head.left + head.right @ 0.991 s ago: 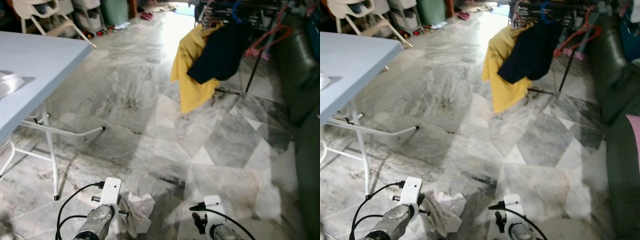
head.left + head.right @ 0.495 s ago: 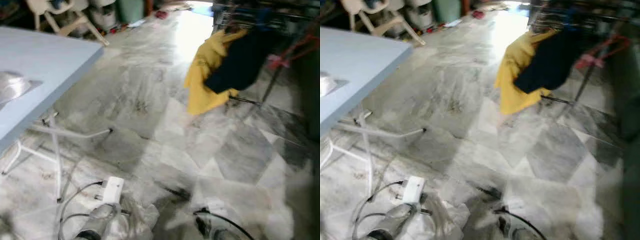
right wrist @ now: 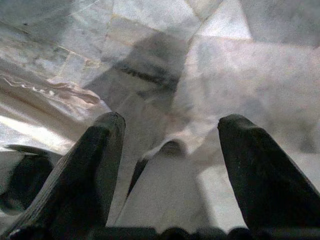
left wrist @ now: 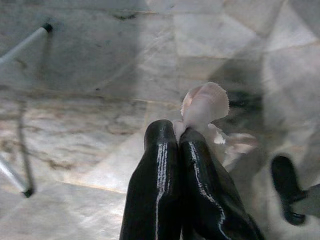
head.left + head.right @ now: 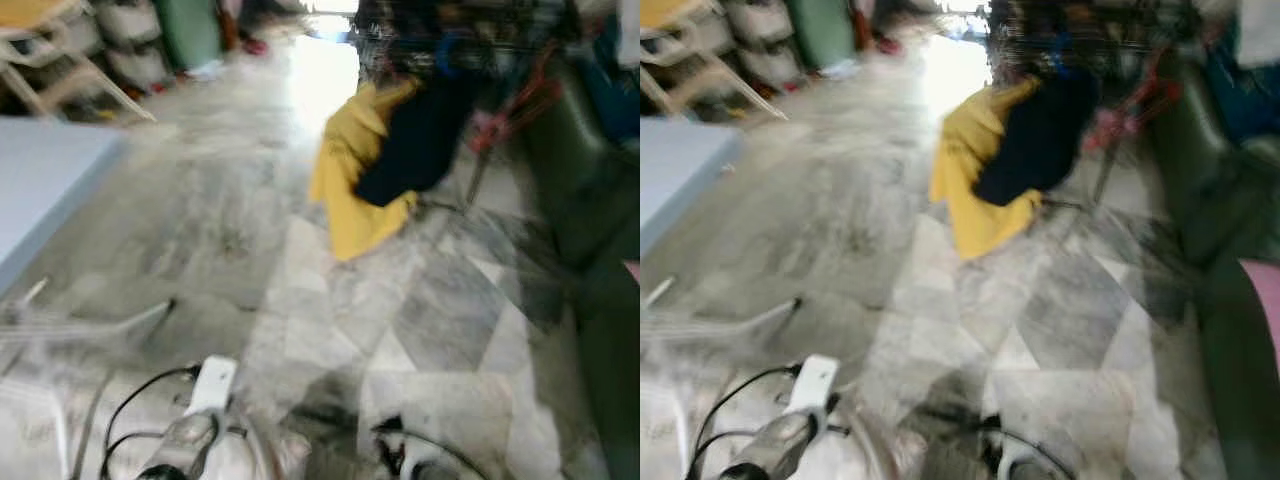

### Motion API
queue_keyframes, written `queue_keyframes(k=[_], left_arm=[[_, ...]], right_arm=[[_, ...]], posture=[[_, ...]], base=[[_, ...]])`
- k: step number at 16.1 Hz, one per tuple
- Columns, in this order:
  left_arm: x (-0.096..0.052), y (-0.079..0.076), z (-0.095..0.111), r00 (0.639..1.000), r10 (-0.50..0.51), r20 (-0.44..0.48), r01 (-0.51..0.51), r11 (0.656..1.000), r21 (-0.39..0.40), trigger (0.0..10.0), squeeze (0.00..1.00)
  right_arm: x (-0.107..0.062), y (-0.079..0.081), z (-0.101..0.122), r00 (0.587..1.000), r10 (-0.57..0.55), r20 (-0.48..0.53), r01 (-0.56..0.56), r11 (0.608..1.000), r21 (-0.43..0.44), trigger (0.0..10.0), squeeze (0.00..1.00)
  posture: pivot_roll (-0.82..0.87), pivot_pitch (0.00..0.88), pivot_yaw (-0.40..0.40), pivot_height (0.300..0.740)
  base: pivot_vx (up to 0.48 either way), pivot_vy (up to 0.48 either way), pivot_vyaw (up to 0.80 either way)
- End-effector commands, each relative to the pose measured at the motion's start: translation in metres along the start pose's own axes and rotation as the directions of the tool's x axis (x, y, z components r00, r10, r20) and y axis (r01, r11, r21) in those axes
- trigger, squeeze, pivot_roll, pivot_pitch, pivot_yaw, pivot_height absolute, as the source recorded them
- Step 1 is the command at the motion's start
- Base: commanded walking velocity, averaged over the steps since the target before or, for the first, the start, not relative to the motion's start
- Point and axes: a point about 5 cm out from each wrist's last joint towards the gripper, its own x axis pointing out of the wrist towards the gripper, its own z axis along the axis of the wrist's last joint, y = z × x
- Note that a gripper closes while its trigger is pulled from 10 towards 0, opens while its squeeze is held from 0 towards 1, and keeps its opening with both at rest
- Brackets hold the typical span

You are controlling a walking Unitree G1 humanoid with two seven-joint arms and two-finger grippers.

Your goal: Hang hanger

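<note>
left claw (image 4: 177, 137) pinching pale cloth (image 4: 206, 102) | right claw (image 3: 170, 132) spread (over floor)

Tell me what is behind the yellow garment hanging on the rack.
A dark navy garment hangs against the yellow garment, overlapping its right side. Behind both stands the drying rack, with a red hanger to their right. The blur hides what holds the yellow garment up.

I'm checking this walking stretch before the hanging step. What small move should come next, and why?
Probably keep walking forward toward the drying rack. It stands far ahead across the marble floor, with a yellow garment and a dark garment draped on it. The left gripper is shut on a pale cloth, the right gripper is open and low, so nothing is within reach yet.
</note>
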Motion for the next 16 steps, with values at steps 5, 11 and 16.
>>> queue_keyframes(k=[5, 11, 16], left_arm=[[0.002, 0.008, 0.016, 0.994, 0.084, 0.071, -0.088, 0.995, 0.044, 10.0, 0.00], [0.003, 0.016, 0.098, 0.921, 0.166, 0.352, -0.176, 0.984, -0.003, 10.0, 0.00], [-0.005, 0.015, 0.154, 0.836, 0.183, 0.517, -0.172, 0.983, -0.069, 10.0, 0.00]], right_arm=[[-0.001, -0.011, 0.001, 1.000, -0.024, 0.004, 0.024, 1.000, -0.014, 10.0, 0.00], [-0.001, -0.011, -0.001, 1.000, -0.024, 0.000, 0.024, 1.000, -0.018, 10.0, 0.00], [-0.001, -0.007, 0.001, 1.000, -0.018, 0.006, 0.018, 1.000, -0.013, 10.0, 0.00]], posture=[[-0.12, 0.083, 0.041, 0.740], [-0.11, 0.088, 0.040, 0.740], [-0.11, 0.094, 0.049, 0.740]], base=[[0.000, 0.000, 0.00], [0.000, 0.000, 0.00], [0.000, 0.000, 0.00]])
